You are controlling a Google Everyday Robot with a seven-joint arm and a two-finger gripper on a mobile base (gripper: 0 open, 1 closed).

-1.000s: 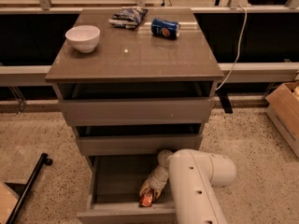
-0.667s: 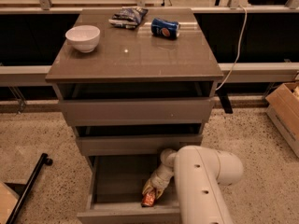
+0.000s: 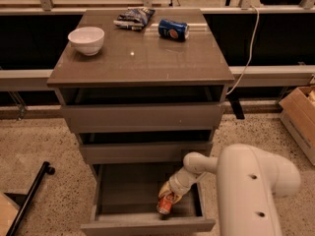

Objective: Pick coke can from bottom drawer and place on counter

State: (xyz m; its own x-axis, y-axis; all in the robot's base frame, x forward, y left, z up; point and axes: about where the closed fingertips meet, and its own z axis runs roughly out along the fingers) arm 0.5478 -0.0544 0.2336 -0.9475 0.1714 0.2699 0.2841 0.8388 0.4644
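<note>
The bottom drawer (image 3: 147, 226) is pulled open, with a grey inside. The coke can (image 3: 165, 205), red-orange, sits tilted in the drawer's right part near the front. My gripper (image 3: 171, 194) reaches down into the drawer from the right, on the end of the white arm (image 3: 246, 181), and is closed around the can's upper end. The counter (image 3: 142, 63) is the glossy grey-brown top of the cabinet, well above the gripper.
On the counter stand a white bowl (image 3: 86, 39) at the left, a blue Pepsi can (image 3: 173, 29) lying on its side and a chip bag (image 3: 134, 17) at the back. The two upper drawers are slightly open. A cardboard box (image 3: 300, 117) stands at the right, a black pole (image 3: 27, 198) at the lower left.
The gripper and the coke can have shifted together a little to the right and slightly up inside the drawer. The arm's elbow has swung rightwards.
</note>
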